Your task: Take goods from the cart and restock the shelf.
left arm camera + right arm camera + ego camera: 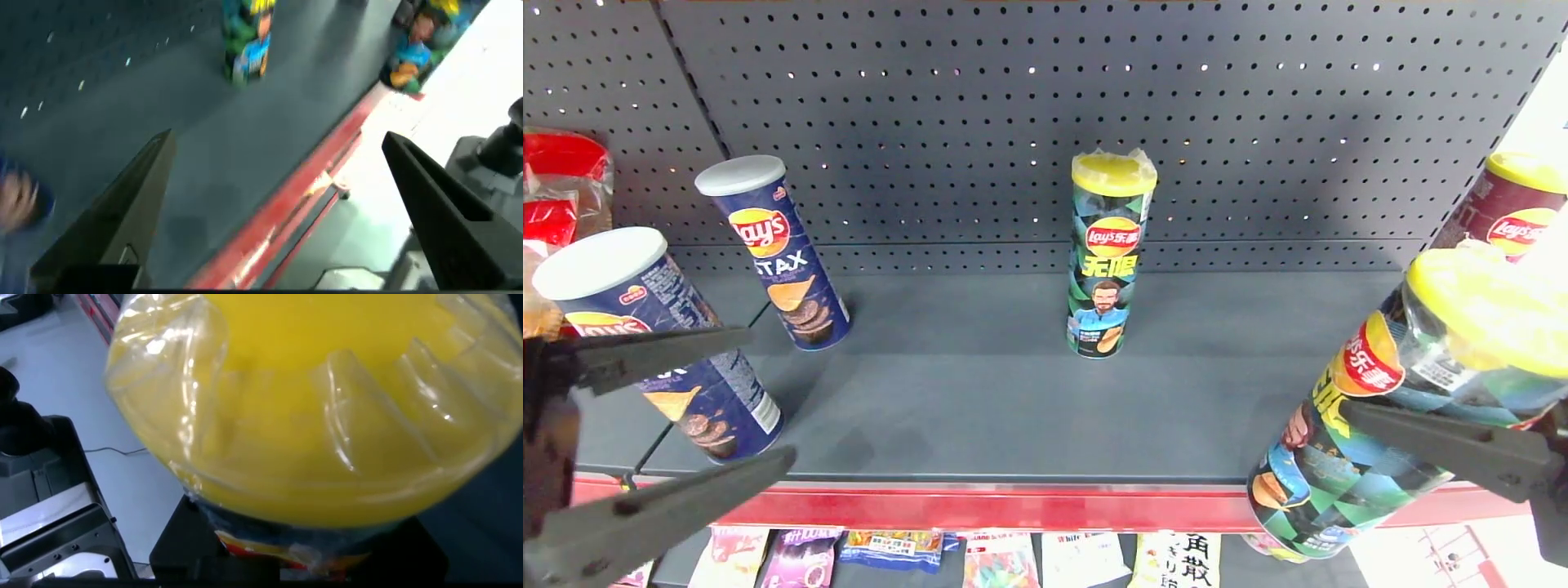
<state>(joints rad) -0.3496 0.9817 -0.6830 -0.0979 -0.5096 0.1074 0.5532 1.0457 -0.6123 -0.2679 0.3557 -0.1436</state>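
Almost shelved: the right tool [1396, 384] clamps a yellow-lidded can [1339, 482], tilted, at the red front lip of the shelf [1013, 408]. The placing step appears to be in hand. Next, the can likely needs carrying forward of the tool, righting, and setting down on bare shelf, probably near the matching green can [1104, 253] standing well ahead and to that tool's left. The left tool [768, 396] gapes wide and empty, with a blue can [662, 343] just ahead of it and a second blue can [776, 253] farther back. Labels show a red-and-yellow roundel and a printed figure (wording left unread). A maroon can [1511, 212] stands behind the held one.
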